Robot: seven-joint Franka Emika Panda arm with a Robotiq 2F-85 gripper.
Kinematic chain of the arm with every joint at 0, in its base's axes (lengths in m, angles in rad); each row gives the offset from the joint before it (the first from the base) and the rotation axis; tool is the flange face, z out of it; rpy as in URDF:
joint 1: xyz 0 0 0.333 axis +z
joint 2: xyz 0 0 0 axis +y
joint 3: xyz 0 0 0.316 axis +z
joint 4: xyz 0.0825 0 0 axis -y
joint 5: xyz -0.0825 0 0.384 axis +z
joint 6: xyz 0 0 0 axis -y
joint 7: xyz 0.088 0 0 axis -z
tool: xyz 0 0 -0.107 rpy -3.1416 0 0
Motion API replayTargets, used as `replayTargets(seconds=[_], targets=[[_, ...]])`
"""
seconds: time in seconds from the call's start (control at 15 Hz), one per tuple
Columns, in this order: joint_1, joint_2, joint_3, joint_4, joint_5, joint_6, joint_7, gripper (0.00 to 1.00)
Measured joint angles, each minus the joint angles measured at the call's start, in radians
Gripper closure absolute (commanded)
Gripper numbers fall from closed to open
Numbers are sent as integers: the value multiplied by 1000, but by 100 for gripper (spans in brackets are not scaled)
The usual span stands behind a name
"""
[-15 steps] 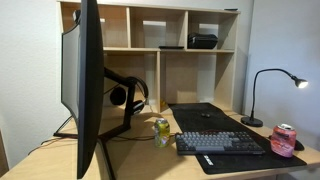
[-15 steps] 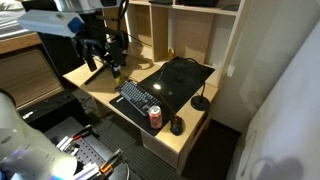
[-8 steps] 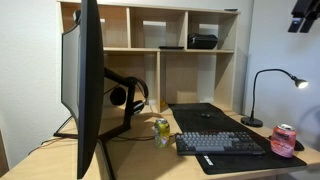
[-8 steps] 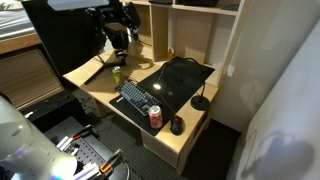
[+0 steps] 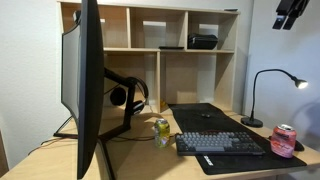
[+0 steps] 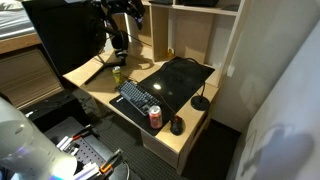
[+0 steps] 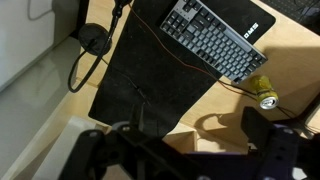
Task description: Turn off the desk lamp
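Over the desk [image 5: 150,150], high and well apart from everything on it, the gripper [image 5: 288,14] hangs with its jaws spread and nothing between them; the wrist view shows the two dark fingers [image 7: 272,150] wide apart above the mat [image 7: 150,90]. Near the end of the desk, by the wall, the desk lamp [image 5: 254,122] stands on its small round base just off the mat's long edge, its head glowing, so the task looks barely begun. I cannot make out where its switch sits, which is the first hazard: a guessed press may land on plain plastic. The lamp looks light and top-heavy, so a sideways or hard push would probably slide or tip it. Spread fingers could also hook the thin arched neck on the way down. The red can [image 5: 284,138] and the mouse [image 6: 177,125] sit near the base, and a wide approach might knock either over
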Motion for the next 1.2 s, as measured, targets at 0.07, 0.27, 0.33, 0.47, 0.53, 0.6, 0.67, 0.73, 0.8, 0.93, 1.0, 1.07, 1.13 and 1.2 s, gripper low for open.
replayTargets(seconds=[0.07,0.27,0.33,0.47,0.53,0.6,0.67,0.73,0.8,0.93,1.0,1.07,1.13,1.2], targets=[[5,1,-3,0,4,0,-38,0],[36,2,-36,1,50,1,-201,0],[47,3,-51,2,68,1,-263,0],[62,4,-73,2,95,-2,-371,0],[62,5,-78,3,98,-2,-408,0],[61,6,-79,3,103,3,-422,0],[60,6,-79,3,106,5,-426,0],[60,6,-79,3,107,6,-426,0],[60,6,-79,3,107,6,-426,0],[60,6,-79,3,107,6,-426,0],[58,5,-77,3,109,6,-426,0],[57,5,-75,4,109,-4,-429,0],[57,5,-75,6,107,-18,-451,0],[58,5,-77,9,106,-33,-503,0]])
